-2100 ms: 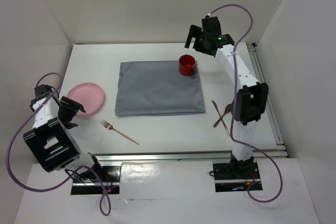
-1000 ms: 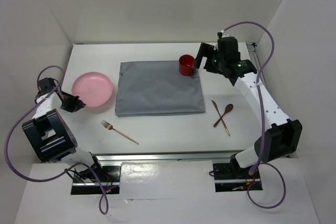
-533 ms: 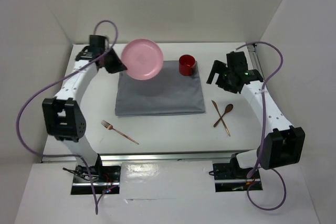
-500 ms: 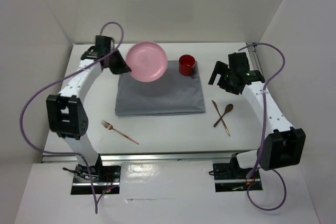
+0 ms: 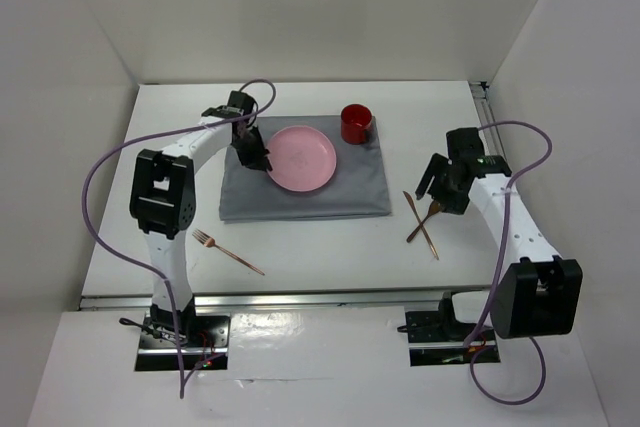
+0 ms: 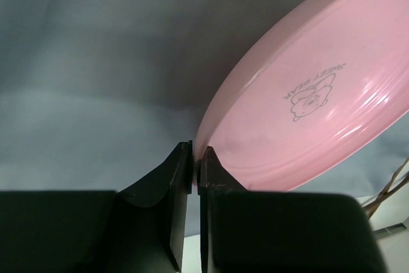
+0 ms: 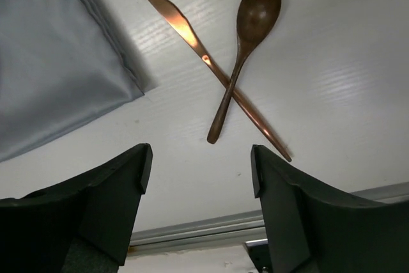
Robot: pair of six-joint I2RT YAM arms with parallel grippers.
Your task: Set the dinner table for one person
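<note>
left fingers (image 6: 171, 187): clenching the pink plate (image 5: 302, 158) by its rim, plate tilting over the grey cloth (image 5: 300, 199)
right fingers (image 7: 118, 187): spread wide, gripping nothing, hovering above the crossed spoon (image 7: 246, 33) and knife (image 7: 189, 33)
desk (image 5: 330, 247): lying under everything, stretching out from the arm bases

Pink plate (image 5: 303, 157), grey cloth (image 5: 300, 202), red cup (image 5: 356, 124), white dinner table (image 5: 330, 247), copper knife (image 7: 185, 27) and fork (image 5: 228, 250), dark brown spoon (image 7: 257, 7).

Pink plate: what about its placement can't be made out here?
Left wrist view: pink plate cut off by the right edge; the plate itself hides whether its far rim touches the grey cloth.
Top view: left gripper covers the plate's gripped rim.
Right wrist view: plate out of frame.
</note>
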